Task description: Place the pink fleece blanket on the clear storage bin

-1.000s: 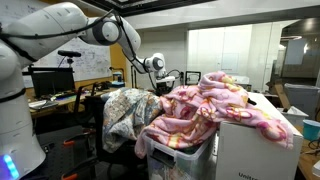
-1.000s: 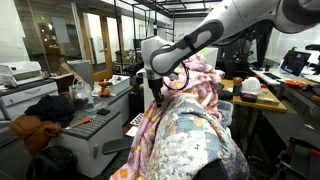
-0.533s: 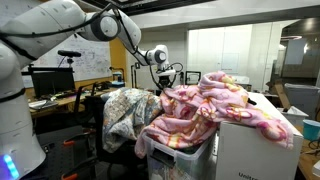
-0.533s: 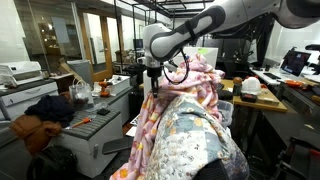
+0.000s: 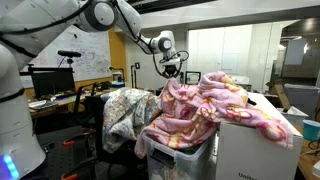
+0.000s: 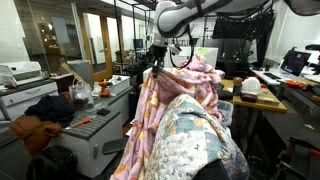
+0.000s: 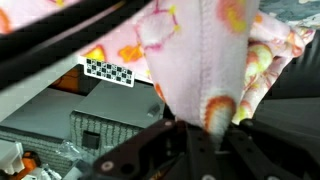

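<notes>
Gripper [image 5: 172, 72] is clamped on a raised fold of the pink fleece blanket [image 5: 215, 108] and holds that fold up beside the rest of the fabric. In an exterior view the blanket lies heaped over the clear storage bin [image 5: 185, 160] and spreads onto the top of the white cardboard box [image 5: 255, 150] beside it. Only the bin's front wall shows beneath the fabric. A grey-and-white patterned blanket [image 5: 122, 115] hangs just beside the bin.

In an exterior view from another side, the gripper [image 6: 156, 66] holds the blanket [image 6: 150, 115] so that it drops in a long sheet. Only a corner of the bin can be seen from this side, and the patterned blanket [image 6: 195, 140] fills the foreground.

The wrist view shows the grip most closely. The fingers [image 7: 178, 150] are drawn close together and pinch a narrow pleat of the pink fabric [image 7: 200, 60]. A checkered marker [image 7: 108, 72] lies on a grey surface below.
</notes>
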